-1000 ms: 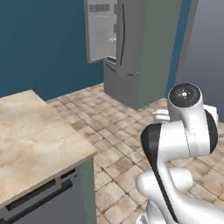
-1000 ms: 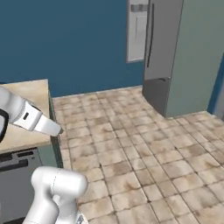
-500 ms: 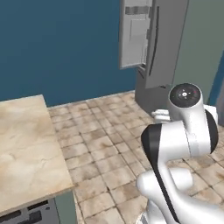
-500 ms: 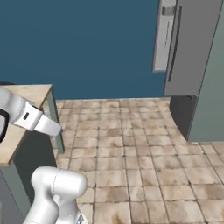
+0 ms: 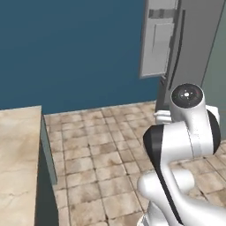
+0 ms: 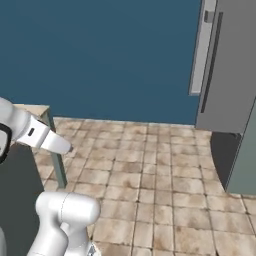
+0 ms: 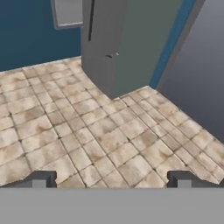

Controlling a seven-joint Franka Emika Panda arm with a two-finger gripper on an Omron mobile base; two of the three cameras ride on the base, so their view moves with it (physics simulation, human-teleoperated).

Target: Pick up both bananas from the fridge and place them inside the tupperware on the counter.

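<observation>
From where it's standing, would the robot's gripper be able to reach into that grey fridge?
Probably not yet. The open gripper hangs over bare floor tiles, and the fridge stands well beyond it across the floor.

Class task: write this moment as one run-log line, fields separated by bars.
stage: approaching fridge | fridge door: open | gripper: open, empty, over tiled floor | counter: at left | bananas: not picked

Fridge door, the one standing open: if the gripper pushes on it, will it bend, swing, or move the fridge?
The fridge door looks like a flat rigid panel, so it probably will not bend. It stands open from the fridge, so a push likely swings it. The tall fridge rests on the tiled floor, so it should hardly shift.
</observation>
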